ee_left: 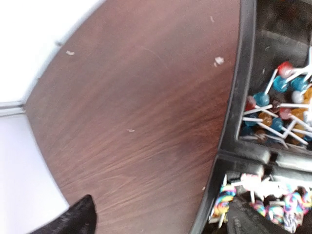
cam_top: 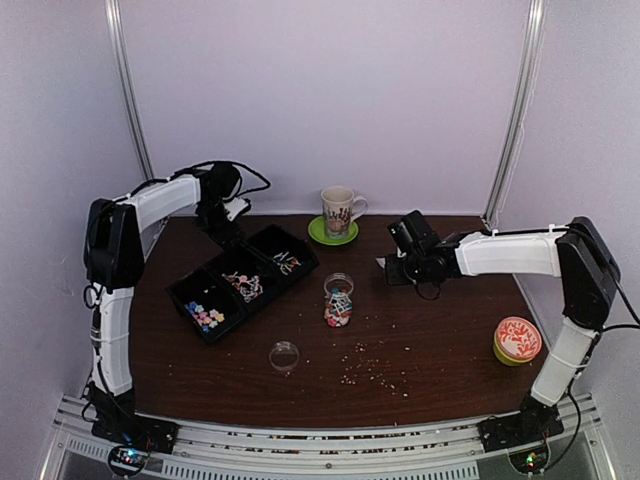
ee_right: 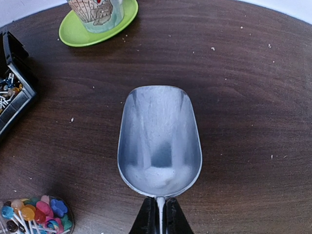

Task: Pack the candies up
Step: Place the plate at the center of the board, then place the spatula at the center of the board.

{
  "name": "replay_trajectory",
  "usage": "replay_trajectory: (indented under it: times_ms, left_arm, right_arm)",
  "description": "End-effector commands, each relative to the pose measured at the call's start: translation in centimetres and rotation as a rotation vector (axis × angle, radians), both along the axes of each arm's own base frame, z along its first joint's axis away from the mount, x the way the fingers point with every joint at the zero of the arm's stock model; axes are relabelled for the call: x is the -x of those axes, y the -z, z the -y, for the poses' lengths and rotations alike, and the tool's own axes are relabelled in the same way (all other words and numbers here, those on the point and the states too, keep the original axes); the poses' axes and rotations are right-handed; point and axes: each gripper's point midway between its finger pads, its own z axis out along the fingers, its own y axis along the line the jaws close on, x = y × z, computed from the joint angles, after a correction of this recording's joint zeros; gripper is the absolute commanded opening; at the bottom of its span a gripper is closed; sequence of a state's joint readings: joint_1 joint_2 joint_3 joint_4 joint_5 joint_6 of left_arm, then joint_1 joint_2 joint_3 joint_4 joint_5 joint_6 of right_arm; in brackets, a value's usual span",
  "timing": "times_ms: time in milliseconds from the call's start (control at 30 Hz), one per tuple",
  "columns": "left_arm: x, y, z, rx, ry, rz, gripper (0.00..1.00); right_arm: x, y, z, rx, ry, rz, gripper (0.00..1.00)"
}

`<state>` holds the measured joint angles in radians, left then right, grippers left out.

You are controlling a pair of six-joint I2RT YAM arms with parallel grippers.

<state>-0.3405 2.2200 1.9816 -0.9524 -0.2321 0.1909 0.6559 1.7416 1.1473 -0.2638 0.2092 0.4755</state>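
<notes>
The candies lie sorted in a black three-part tray (cam_top: pixel 190 318): pastel stars (cam_top: pixel 206 316), wrapped swirls (cam_top: pixel 246 286) and stick candies (cam_top: pixel 287 262). More candies fill a clear jar (cam_top: pixel 338 301) in the middle of the table. My left gripper (cam_top: pixel 230 228) hovers at the tray's back edge. In the left wrist view it (ee_left: pixel 161 225) is open and holds nothing, one finger (ee_left: pixel 73 219) over bare table and the other over the swirl compartment (ee_left: pixel 229 200). My right gripper (ee_right: pixel 159 217) is shut on the handle of an empty metal scoop (ee_right: pixel 159 141), right of the jar (ee_right: pixel 34 214).
A patterned mug on a green saucer (cam_top: pixel 338 214) stands at the back centre. The jar's clear lid (cam_top: pixel 284 355) lies near the front. Pale crumbs (cam_top: pixel 372 366) are scattered in front of the jar. An orange-patterned tin (cam_top: pixel 517 340) sits at the right edge.
</notes>
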Motion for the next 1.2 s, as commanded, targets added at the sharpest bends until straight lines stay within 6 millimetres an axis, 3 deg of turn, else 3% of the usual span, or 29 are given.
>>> replay_trajectory:
  times_ms: [0,300,600,800,967,1167]
  left_arm:
    - [0.4,-6.9,-0.6,0.061,-0.108,0.116,0.98]
    - [5.0,-11.5,1.1,0.181,-0.167,0.16,0.98]
    - [10.5,-14.2,2.3,0.288,-0.15,0.196,0.98]
    - [13.0,-13.2,1.5,0.312,-0.142,0.207,0.98]
    - [12.9,-12.1,0.6,0.273,-0.157,0.234,0.98]
    - [12.9,-9.9,1.1,0.274,-0.155,0.19,0.98]
  right_arm:
    - [-0.7,-0.3,-0.4,0.002,0.01,-0.027,0.0]
    - [-1.4,1.9,0.7,0.075,0.049,-0.095,0.0]
    - [-1.0,3.8,1.0,0.076,0.081,-0.14,0.04]
    - [-0.6,4.8,1.1,0.07,0.095,-0.163,0.08]
    - [-0.3,5.1,0.9,0.055,0.092,-0.174,0.12]
    - [-0.2,5.6,0.4,0.045,0.081,-0.187,0.13]
